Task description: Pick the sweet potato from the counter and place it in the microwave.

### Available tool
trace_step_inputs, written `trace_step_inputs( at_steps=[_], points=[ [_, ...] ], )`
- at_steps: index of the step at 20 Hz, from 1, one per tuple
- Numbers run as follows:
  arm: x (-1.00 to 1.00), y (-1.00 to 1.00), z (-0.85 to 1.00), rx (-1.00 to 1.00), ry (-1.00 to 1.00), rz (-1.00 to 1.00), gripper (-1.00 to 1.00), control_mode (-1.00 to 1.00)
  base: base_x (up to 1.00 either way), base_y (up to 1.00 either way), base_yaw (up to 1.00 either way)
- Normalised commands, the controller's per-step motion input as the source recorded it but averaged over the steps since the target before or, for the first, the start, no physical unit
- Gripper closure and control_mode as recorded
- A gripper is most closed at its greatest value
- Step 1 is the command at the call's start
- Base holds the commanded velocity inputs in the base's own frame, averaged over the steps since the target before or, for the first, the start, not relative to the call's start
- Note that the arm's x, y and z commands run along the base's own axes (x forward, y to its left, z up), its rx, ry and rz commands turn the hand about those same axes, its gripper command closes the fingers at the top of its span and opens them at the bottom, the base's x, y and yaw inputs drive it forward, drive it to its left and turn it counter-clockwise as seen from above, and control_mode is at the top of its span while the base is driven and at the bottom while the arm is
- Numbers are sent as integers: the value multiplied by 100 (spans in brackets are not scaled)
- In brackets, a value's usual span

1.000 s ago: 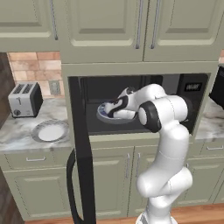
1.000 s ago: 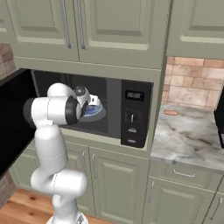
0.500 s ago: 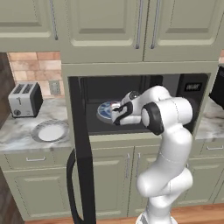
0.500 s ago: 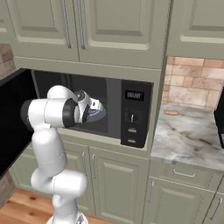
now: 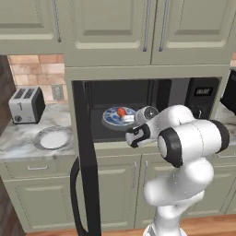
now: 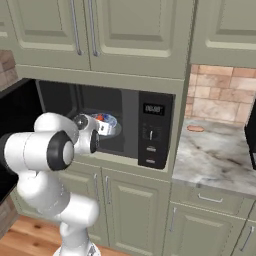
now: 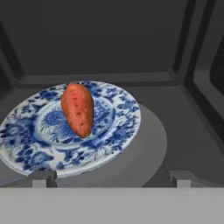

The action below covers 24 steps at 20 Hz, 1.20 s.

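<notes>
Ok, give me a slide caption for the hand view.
Sweet potato resting on a blue-patterned plate inside the microwave, open claw clear of it.

Sweet potato (image 7: 78, 109): small orange-red tuber w/ tapered ends, lying flat on a blue-white plate (image 7: 113, 131) inside the microwave (image 5: 203, 92). Microwave black, built-in, door (image 5: 85, 152) swung wide open, control panel at right. Counter (image 6: 220, 157) grey-white marble.

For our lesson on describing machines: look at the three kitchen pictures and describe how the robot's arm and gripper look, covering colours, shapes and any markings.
The arm is made of glossy white, rounded, bulbous segments joined by dark charcoal rings at the joints. No cables or lettering can be seen on it. The gripper ends in two small, dark grey, blocky fingertips. In the left base view the wrist has a round grey-white cap.
</notes>
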Motion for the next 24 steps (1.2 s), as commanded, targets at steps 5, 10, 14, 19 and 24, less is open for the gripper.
trace_step_inputs(
  at_steps=[5,10,14,19,24],
  points=[
    [-67,12,100,7,1,-2,-100,-100,0,0,0],
    [-76,-1,100,8,16,0,-100,-100,0,0,0],
    [-100,-4,100,1,30,0,-100,-100,0,0,0],
    [-100,-1,80,0,20,0,-100,-100,0,0,0],
    [-100,0,50,1,6,0,-100,-100,0,0,0]
  ],
)
